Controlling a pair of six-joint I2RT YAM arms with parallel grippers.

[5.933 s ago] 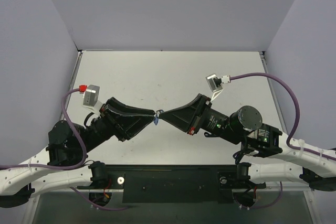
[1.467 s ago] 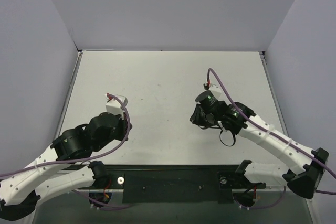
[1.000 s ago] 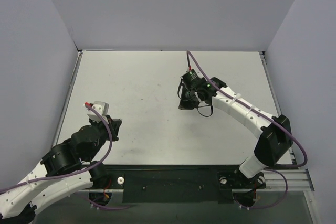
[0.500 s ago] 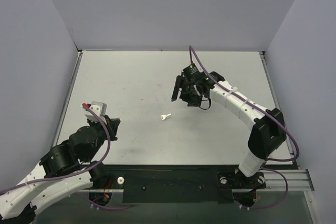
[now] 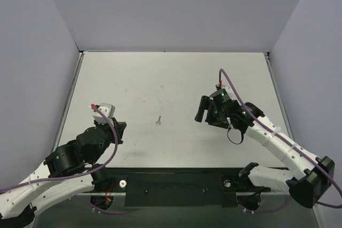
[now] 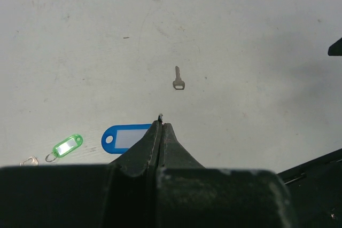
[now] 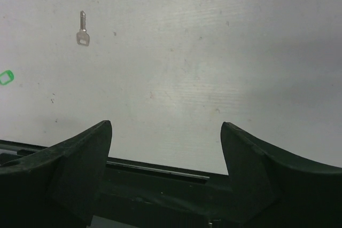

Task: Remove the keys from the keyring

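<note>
Left wrist: key (image 6: 179,78) tip away; left end effector (image 6: 161,123) together, right end effector (image 7: 165,126) apart.

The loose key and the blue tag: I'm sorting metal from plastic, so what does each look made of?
The key looks like bare metal: pale silvery grey, thin and flat. The blue tag looks like plastic: a saturated, even blue rim around a pale insert, possibly paper.
</note>
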